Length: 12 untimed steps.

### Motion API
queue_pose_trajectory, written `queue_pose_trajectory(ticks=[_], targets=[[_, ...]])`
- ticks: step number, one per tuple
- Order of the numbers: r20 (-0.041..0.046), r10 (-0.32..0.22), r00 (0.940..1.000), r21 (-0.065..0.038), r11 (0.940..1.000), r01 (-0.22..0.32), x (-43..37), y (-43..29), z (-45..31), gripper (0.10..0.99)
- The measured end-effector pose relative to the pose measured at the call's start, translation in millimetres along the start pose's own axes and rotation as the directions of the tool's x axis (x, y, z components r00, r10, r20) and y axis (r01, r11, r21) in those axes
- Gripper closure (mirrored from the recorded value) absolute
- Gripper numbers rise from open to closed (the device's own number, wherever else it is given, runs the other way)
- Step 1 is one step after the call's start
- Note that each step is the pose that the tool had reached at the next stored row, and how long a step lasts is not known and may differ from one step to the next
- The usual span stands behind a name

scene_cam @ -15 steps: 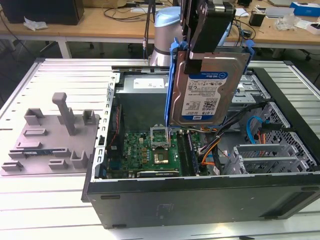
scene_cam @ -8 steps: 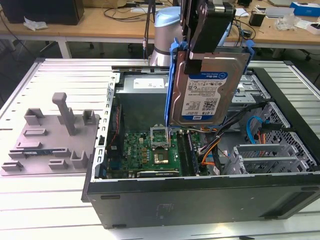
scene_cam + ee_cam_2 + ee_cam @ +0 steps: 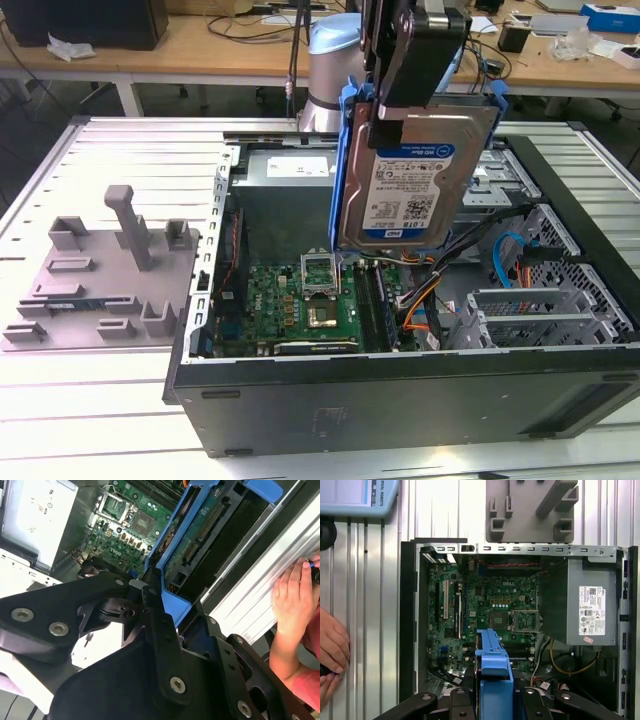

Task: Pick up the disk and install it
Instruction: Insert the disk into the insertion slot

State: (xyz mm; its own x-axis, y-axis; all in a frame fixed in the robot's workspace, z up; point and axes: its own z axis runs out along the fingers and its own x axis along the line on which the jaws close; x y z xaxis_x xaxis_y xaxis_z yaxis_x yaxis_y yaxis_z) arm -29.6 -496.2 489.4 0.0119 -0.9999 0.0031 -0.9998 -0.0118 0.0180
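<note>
The disk [image 3: 412,175], a silver drive with a white-and-blue label in a blue carrier bracket, hangs upright above the open computer case [image 3: 400,390]. My gripper [image 3: 402,92] is shut on its upper end, black fingers clamping the carrier from both sides. In the second wrist view the disk's green circuit-board side [image 3: 200,532] and blue frame run away from the black fingers [image 3: 159,630]. In the first wrist view the blue carrier edge [image 3: 493,662] stands between the gripper's arms, over the motherboard [image 3: 490,600].
The grey power-supply box [image 3: 587,607] fills one end of the case. A silver drive cage [image 3: 545,310] sits at the exterior view's right. A grey fixture [image 3: 100,265] lies left of the case. A person's hand [image 3: 295,595] rests on the ribbed table beside the case.
</note>
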Motion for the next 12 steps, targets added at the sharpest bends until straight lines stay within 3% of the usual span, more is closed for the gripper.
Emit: queue_pose_trajectory(ticks=[3,9,12], targets=[[0.0081,0.0,1.0,0.0,1.0,0.0,3.1,0.1,0.0,0.722],[0.0085,0.0,1.0,0.0,1.0,0.0,3.8,0.1,0.0,0.722],[0.0095,0.0,1.0,0.0,1.0,0.0,7.9,-0.7,0.0,0.722]])
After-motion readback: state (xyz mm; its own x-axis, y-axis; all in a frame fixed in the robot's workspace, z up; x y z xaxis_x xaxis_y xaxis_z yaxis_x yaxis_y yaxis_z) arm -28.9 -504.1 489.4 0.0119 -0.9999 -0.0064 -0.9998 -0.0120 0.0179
